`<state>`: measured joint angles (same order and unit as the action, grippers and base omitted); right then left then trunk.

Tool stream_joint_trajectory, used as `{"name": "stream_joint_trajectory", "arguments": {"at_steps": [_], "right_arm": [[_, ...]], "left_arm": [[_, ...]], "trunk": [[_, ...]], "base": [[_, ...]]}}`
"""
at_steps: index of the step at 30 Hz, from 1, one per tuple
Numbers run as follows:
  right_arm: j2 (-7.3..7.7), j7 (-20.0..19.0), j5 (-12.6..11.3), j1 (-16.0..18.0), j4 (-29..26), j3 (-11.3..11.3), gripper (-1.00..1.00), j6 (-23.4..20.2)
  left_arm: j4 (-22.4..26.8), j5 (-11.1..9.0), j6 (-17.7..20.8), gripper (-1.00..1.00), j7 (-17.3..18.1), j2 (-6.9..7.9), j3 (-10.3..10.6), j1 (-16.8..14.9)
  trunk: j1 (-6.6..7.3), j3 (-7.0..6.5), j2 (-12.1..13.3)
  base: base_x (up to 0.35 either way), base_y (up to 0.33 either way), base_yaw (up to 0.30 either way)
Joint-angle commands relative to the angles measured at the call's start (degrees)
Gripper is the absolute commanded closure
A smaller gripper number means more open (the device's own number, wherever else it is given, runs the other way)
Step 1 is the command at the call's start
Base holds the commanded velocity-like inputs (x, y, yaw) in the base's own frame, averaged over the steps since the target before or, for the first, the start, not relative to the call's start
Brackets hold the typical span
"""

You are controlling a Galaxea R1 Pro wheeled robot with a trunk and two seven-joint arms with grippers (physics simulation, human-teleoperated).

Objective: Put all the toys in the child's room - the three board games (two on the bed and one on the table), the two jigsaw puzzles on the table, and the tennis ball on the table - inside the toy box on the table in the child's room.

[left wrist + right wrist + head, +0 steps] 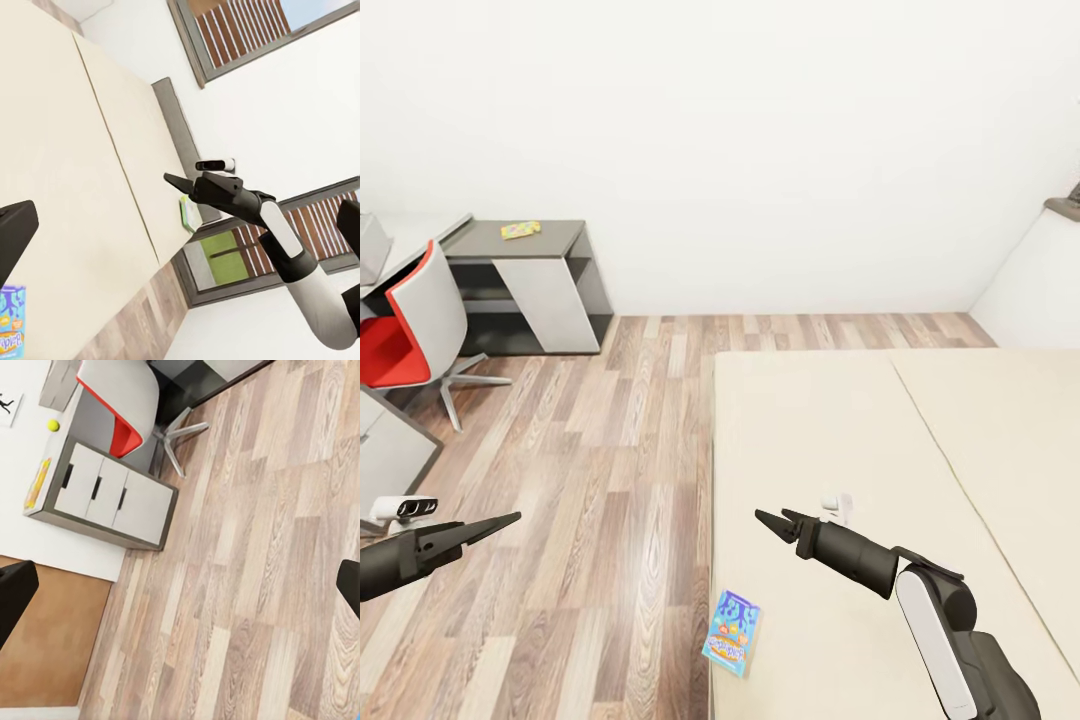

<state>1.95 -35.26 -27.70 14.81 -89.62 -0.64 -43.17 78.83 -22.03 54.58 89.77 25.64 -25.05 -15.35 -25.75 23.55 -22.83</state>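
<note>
Head view: right tool [780,519] hangs spread wide and empty above the bed [830,430]; left tool [500,522] spread wide too.

No lettering can be read: the print on the flat blue-green game box [732,632] at the edge of the cream bed [840,440] is too blurred.

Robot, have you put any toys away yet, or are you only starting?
Only starting. Nothing looks put away. Both hands, left and right, hold nothing. A blue game box lies at the bed's edge, a puzzle and the ball sit on the desk. The other toys aren't clear to see.
</note>
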Motion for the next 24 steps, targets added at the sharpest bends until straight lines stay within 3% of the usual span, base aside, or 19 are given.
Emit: {"name": "stream_joint_trajectory", "arguments": {"at_steps": [1, 24], "right_arm": [[-0.01, -0.08, -0.17, 0.04, -0.03, -0.06, -1.0, -0.37], [-0.34, 0.01, -0.17, 0.04, -0.03, 0.02, -1.0, -0.19]], "left_arm": [[0.01, 0.05, 0.61, -1.0, 0.23, 0.02, 0.02, -0.03], [0.01, 0.16, 0.62, -1.0, 0.23, -0.12, 0.17, -0.03]], "trunk": [[-0.03, -0.01, -0.09], [-0.03, -2.21, -0.09]], "base": [[0.0, 0.0, 0.0], [0.0, 0.0, 0.0]]}}
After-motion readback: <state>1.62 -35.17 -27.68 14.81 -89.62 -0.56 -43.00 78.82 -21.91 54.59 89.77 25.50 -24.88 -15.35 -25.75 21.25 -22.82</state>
